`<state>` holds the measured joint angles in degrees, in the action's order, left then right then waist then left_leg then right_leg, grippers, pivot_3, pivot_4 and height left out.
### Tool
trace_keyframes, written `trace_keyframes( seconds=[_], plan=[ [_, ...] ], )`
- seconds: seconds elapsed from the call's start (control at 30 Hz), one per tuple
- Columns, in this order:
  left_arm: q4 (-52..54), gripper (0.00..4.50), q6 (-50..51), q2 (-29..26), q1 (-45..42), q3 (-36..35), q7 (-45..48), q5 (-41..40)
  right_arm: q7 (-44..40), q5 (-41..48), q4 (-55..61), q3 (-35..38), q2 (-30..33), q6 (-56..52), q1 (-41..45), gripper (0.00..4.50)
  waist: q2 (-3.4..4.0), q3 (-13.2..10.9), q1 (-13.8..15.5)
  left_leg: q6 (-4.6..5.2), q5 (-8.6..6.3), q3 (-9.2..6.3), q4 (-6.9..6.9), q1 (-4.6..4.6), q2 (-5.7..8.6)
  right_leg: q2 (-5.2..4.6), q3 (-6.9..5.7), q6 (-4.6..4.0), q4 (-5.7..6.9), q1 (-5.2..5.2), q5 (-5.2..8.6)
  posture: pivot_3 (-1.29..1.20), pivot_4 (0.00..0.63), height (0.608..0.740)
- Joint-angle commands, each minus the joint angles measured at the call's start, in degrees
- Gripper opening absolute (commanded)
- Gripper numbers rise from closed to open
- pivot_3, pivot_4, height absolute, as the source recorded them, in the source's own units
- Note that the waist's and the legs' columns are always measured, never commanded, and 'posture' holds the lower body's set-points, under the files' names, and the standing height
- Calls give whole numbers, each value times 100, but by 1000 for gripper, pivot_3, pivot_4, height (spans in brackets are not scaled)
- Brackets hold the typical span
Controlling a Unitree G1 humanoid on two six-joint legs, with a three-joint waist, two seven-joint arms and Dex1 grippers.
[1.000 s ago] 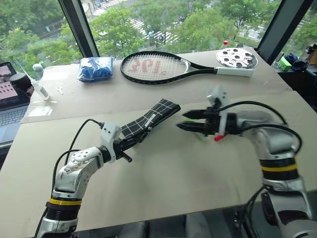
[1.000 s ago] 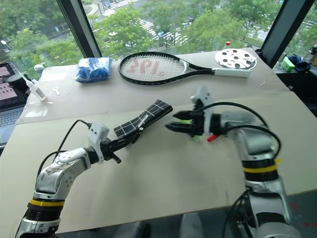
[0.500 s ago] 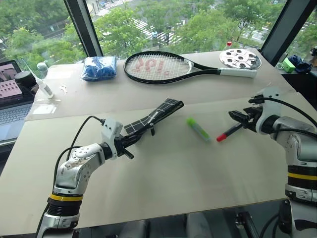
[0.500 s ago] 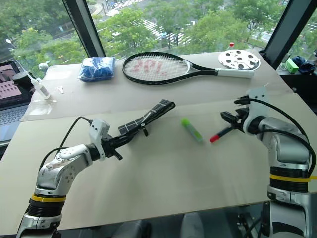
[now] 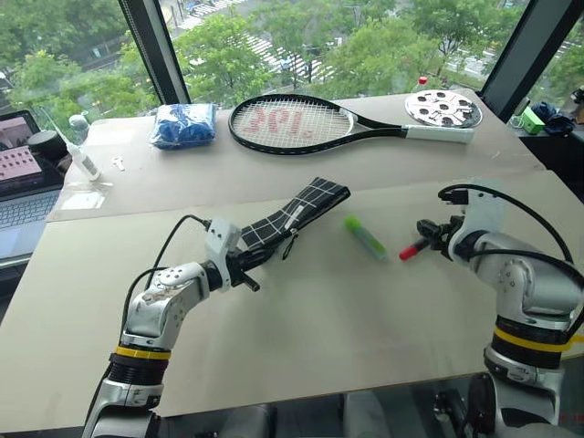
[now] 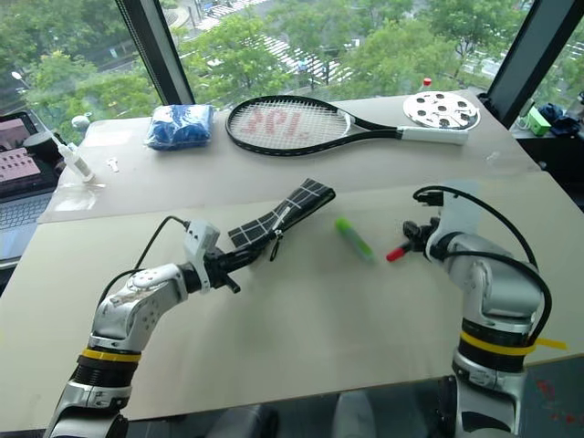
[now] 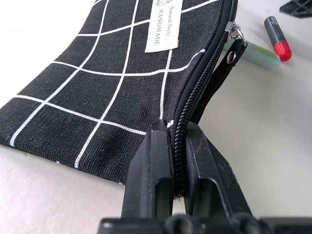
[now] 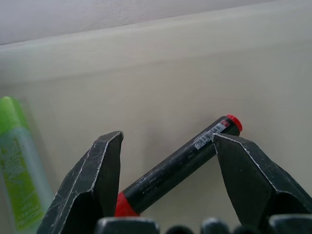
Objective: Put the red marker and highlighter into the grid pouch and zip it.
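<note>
The grid pouch (image 5: 294, 215), black with white lines, stretches away from my left gripper (image 5: 246, 267), which is shut on the zipper edge of its near end (image 7: 176, 131). Its far end is raised off the table and its zipper pull (image 7: 233, 48) hangs about midway along the pouch. The light-green highlighter (image 5: 365, 237) lies on the table just right of the pouch. Right of it lies the red marker (image 5: 412, 248), black with red ends. My right gripper (image 8: 168, 141) is open, its fingers above the marker (image 8: 180, 165), not touching it.
A tennis racket (image 5: 301, 123), a blue bundle (image 5: 182, 125) and a white perforated disc (image 5: 441, 108) lie along the table's far side. A laptop (image 5: 18, 173) and a small bottle (image 5: 80, 161) stand at the far left.
My right gripper swung right from above the pens, turned and came down some, and now hovers above the marker. The left gripper and pouch shifted slightly right.
</note>
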<state>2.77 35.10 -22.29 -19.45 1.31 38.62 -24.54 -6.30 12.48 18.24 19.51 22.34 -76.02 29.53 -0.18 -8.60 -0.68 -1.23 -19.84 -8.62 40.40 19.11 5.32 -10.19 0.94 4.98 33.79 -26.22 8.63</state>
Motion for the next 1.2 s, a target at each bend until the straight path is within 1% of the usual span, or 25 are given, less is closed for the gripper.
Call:
trace_keyframes(
  seconds=[0.03,0.2,0.43,0.5,0.73,0.8,0.83,0.87,0.93,1.03,1.07,1.17,1.2],
  plan=[
    [26,0,-166,47,-33,24,43,40,236,-115,405,126,-81,-139,-36,3275,0,0,-2,0,0,0,0,0,0,0,0,0,0,0,0,0,150,740],
    [-13,0,-212,102,-53,-34,7,56,320,-182,521,-108,-162,-223,-147,3275,0,0,-14,0,0,0,0,-1,-1,1,0,0,1,0,0,0,150,740],
    [18,0,-233,128,6,-101,-31,42,471,-303,366,-484,-554,-89,-266,3275,1,1,-23,0,0,0,0,-3,-2,1,0,-1,4,0,-1,0,150,740],
    [47,0,-238,130,35,-124,-62,32,478,-389,258,-667,-532,85,-450,3275,1,1,-24,0,0,0,0,-2,-2,1,0,-1,4,0,-1,0,150,740],
    [133,0,-219,87,78,-218,-128,1,432,-547,31,-932,-348,537,-928,3275,-1,2,1,0,0,-1,2,-8,0,1,-1,-1,6,6,-1,0,150,740],
    [149,0,-216,77,89,-236,-139,-1,405,-584,-33,-1040,-239,753,-990,2775,-1,3,-1,0,0,-1,2,-12,0,1,-2,-1,6,9,-1,0,150,740],
    [160,0,-212,74,95,-244,-143,-2,391,-602,-64,-1087,-181,864,-1010,2637,-4,4,4,0,0,-1,2,-13,0,1,-1,-1,6,11,-1,0,150,740],
    [167,0,-208,74,97,-250,-146,-4,376,-603,-99,-1110,-140,961,-1020,2355,-4,5,5,0,0,-1,2,-14,0,1,-1,-1,6,12,-1,0,150,740],
    [183,0,-202,66,104,-258,-147,-4,338,-617,-165,-1145,-70,1147,-1019,1576,-6,6,8,0,0,-1,2,-14,0,1,-1,-1,6,13,-1,0,150,740],
    [185,0,-190,66,86,-248,-151,-1,305,-596,-341,-1091,-38,1318,-938,614,-6,6,5,0,0,-1,2,-14,0,1,-1,-1,5,13,-1,0,150,740],
    [195,0,-186,62,88,-246,-149,-1,306,-588,-377,-1072,-37,1354,-921,410,-7,7,3,0,0,-1,2,-14,0,1,-1,-1,5,13,-1,0,150,740],
    [209,0,-176,56,81,-247,-150,-4,260,-617,-594,-1082,101,1487,-824,412,-8,7,-2,0,0,0,2,-15,-1,1,-1,-1,5,13,-1,0,150,740],
    [206,0,-176,52,75,-249,-149,-3,259,-577,-712,-936,112,1648,-723,412,-9,7,-1,0,0,0,2,-15,-1,1,-1,-1,5,13,-1,0,150,740]
  ],
)
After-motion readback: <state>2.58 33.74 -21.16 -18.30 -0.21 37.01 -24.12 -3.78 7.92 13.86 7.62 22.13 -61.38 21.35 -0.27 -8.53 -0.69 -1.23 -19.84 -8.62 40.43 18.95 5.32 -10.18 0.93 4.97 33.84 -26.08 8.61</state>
